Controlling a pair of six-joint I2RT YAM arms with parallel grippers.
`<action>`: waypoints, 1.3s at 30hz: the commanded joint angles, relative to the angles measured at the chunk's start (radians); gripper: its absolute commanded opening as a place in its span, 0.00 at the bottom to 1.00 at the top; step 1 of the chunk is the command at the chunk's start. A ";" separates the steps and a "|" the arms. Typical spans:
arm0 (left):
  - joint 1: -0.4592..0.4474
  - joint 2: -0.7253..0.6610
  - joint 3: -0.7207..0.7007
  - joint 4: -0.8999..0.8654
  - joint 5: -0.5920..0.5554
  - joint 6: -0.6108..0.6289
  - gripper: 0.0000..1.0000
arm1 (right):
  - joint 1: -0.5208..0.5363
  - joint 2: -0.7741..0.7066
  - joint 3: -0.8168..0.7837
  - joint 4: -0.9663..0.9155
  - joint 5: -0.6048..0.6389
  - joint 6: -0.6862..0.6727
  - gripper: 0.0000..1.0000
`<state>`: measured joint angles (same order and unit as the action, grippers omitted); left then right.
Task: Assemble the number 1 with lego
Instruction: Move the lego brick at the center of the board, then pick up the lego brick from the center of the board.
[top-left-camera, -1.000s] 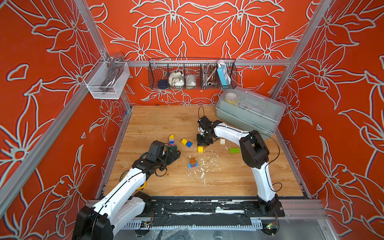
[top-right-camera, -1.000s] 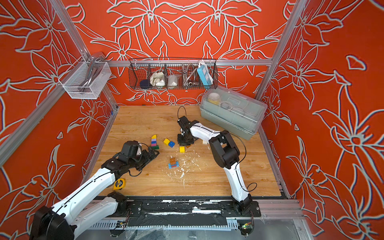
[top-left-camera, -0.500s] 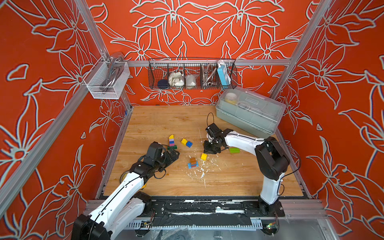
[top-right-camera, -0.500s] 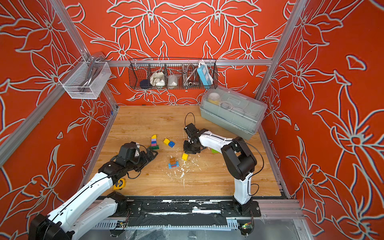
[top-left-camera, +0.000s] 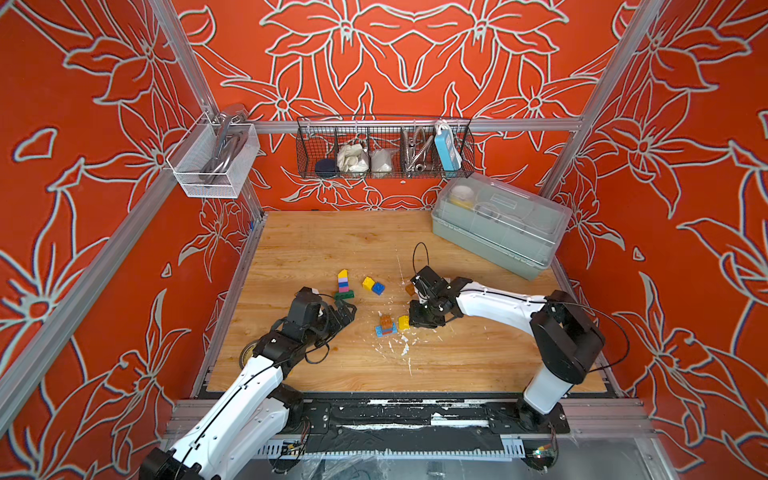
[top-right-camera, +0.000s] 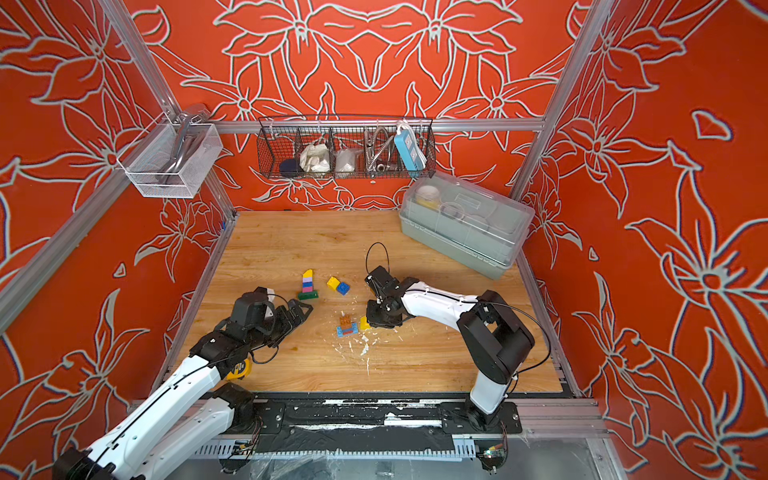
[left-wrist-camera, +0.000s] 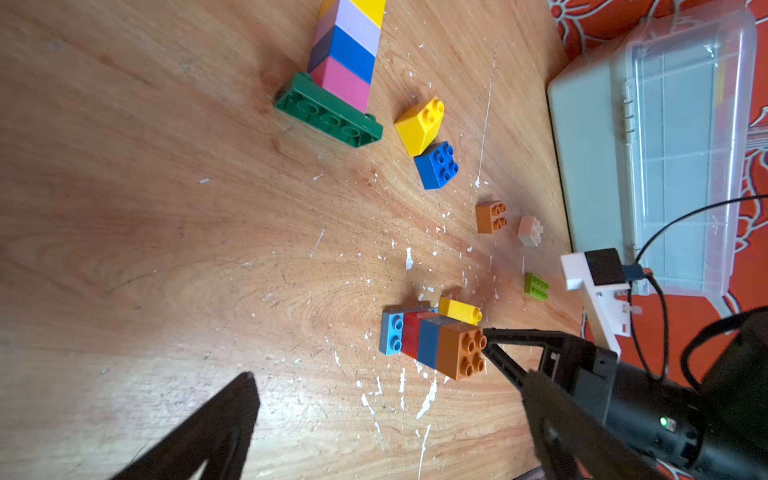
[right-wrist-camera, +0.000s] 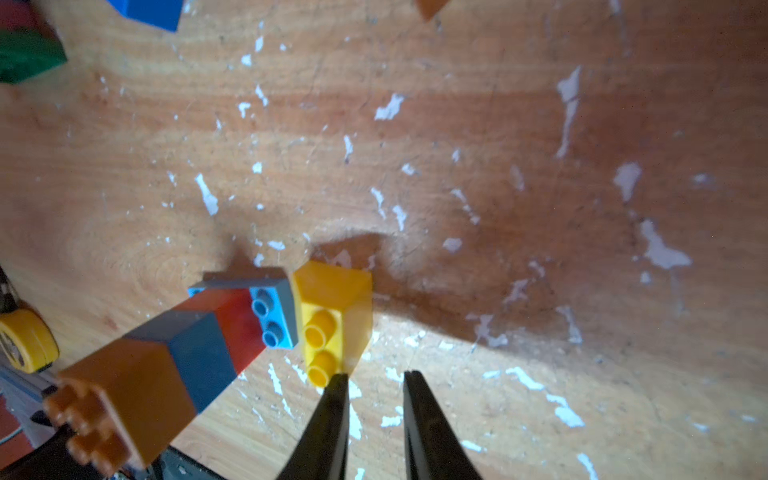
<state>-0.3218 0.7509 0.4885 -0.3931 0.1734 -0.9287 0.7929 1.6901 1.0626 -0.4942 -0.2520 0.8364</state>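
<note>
Counter (top-left-camera: 332, 241): wood, flecked with white debris (top-left-camera: 404, 351). Every brick sits on its middle stretch, between the two arms.
Storage box (top-left-camera: 498, 224): lidded, at the far right corner, well apart from the work.
Right arm (top-left-camera: 490, 305): over the last second it has swung from the far side of the bricks toward the near side, its elbow moving out to the right.
Left tool (top-left-camera: 348, 312): jaws wide and empty, raised above the counter, just on the near side of the tall tower. It has hardly shifted.
Right tool (right-wrist-camera: 372, 376): jaws narrowly parted with nothing between them. A moment ago the yellow sloped brick travelled with it, so this reads as a release just made.
Tall tower (top-left-camera: 343, 284): dark green base, then pink, blue, lilac and a yellow slope. It is where it was, and it already looks like a finished 1.
Short stack (top-left-camera: 385, 324): upright, with a light blue flat base, then red, blue and brown on top. Unmoved.
Loose pair: a yellow brick (top-left-camera: 368, 283) and a blue brick (top-left-camera: 378, 288) side by side, unchanged.
Yellow sloped brick (right-wrist-camera: 332, 291): now on the counter against the short stack's light blue base, with one fingertip (right-wrist-camera: 338, 380) just beside its studs. A second ago it lay farther back. It has been delivered but not mounted. It is probably the cap, and still has to go onto the brown top.
Strays: a brown brick (left-wrist-camera: 490, 216), a white brick (left-wrist-camera: 530, 230) and a lime flat piece (left-wrist-camera: 536, 286) lie beyond the right tool.
</note>
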 joint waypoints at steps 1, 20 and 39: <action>-0.005 -0.027 -0.009 -0.024 -0.014 -0.007 0.99 | 0.000 -0.045 0.034 -0.079 0.083 -0.055 0.34; -0.004 -0.062 -0.030 0.007 -0.012 -0.007 0.99 | 0.029 0.148 0.289 -0.248 0.155 -0.109 0.56; -0.002 -0.088 -0.042 0.019 -0.007 -0.002 0.99 | 0.076 0.285 0.340 -0.299 0.228 -0.090 0.55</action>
<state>-0.3218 0.6739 0.4618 -0.3824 0.1692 -0.9424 0.8646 1.9701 1.4113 -0.7586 -0.0689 0.7399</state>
